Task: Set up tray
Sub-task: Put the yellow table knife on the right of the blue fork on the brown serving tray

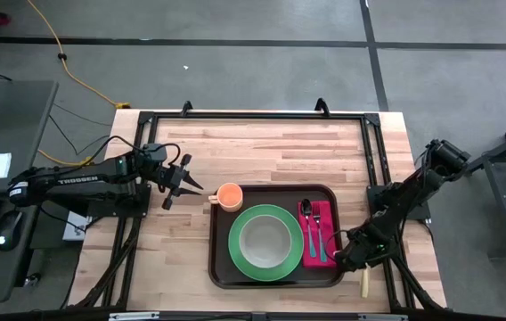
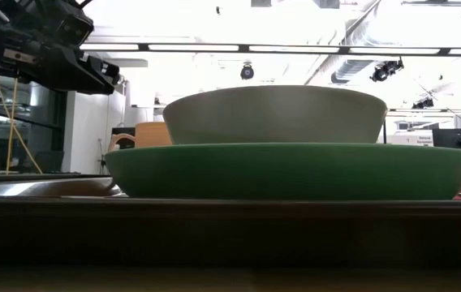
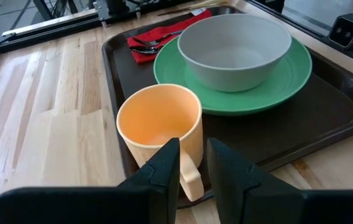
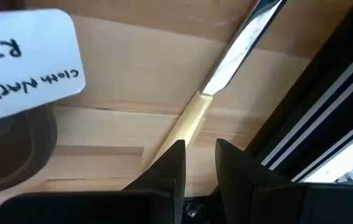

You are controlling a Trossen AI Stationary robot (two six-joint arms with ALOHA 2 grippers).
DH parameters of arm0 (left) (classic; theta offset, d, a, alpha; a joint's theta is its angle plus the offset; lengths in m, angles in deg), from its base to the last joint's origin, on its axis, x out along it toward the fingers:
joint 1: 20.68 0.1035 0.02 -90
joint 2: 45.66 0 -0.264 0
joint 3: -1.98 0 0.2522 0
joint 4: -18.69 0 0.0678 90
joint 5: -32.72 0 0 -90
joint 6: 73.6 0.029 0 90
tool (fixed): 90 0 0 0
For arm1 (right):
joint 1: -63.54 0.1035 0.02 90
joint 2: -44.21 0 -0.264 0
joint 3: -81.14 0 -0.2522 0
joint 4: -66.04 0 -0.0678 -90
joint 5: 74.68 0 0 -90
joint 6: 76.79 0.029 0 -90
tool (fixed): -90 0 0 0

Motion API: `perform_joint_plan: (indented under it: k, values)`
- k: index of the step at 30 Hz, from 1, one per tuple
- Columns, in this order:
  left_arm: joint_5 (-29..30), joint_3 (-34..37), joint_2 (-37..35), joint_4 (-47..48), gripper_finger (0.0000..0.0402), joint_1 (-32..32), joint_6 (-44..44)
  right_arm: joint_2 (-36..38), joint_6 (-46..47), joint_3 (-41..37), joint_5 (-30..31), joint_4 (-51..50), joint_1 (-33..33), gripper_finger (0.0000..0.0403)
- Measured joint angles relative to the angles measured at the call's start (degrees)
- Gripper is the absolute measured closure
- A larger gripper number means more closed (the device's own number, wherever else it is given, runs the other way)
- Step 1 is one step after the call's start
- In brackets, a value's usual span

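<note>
The dark brown tray (image 1: 222,272) lies on the wooden table. It holds a green plate (image 1: 238,254) with a grey bowl (image 1: 265,239), and a red napkin (image 1: 326,214) with a spoon (image 1: 307,212) and a fork (image 1: 319,239). An orange cup (image 3: 158,124) stands in its far left corner. My left gripper (image 3: 193,152) is open, higher than the cup. Its fingers stand short of the cup's handle (image 3: 192,180). A knife (image 4: 226,62) with a cream handle (image 1: 364,283) lies right of the tray. My right gripper (image 4: 200,149) is open just above the handle's end. My left gripper: dark shows between one finger and the cup's handle, and the other finger does not touch it either. My right gripper: its own fingers hide the end of the knife's handle, so I cannot tell whether it touches it.
Black frame rails (image 1: 253,116) run along the table's far and side edges, one close beside the knife (image 4: 325,106). A white paper label (image 4: 24,62) sits near the tray's corner. Bare wood lies left of the tray (image 1: 173,259) and behind it (image 1: 271,152).
</note>
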Motion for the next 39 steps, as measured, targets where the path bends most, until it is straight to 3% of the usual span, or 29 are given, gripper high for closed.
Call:
perform_joint_plan:
  k: [19,39]
  values:
    - [0.0,0.0,0.0,0.0,0.0289,0.0,0.2,-8.5,-0.1,0.0,0.0,5.6,-0.2,0.0336]
    - [-1.2,0.0,0.0,0.0,0.0289,0.0,0.2,-8.9,-0.8,-0.2,0.9,6.0,-0.1,0.0336]
